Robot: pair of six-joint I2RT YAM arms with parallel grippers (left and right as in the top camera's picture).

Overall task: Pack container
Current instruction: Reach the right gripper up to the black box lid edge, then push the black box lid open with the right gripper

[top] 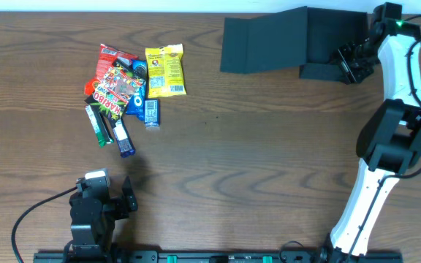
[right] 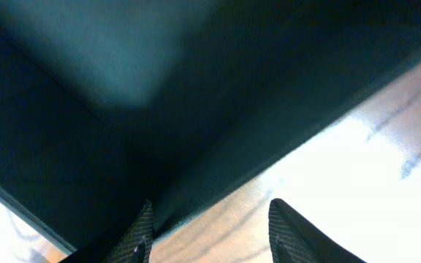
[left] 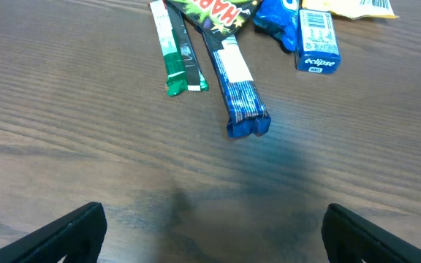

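The container point(top: 269, 40) is a dark matte box at the far right of the table, with its flap lid laid out to the left. In the right wrist view it point(right: 123, 109) fills most of the frame. My right gripper point(top: 347, 64) is at the box's right front corner. Its fingers point(right: 210, 234) are apart, with the box's lower edge just beside the left finger and bare table between them. My left gripper point(top: 126, 199) is open and empty near the front left edge, and it point(left: 210, 237) is short of the snacks.
A snack pile lies at the left: a yellow packet point(top: 165, 70), a red packet point(top: 113, 57), a Haribo bag point(top: 118, 91), a blue gum pack point(top: 151, 112) point(left: 317, 40), a green bar point(top: 93, 123) point(left: 171, 55) and a blue bar point(top: 123, 137) point(left: 237, 88).
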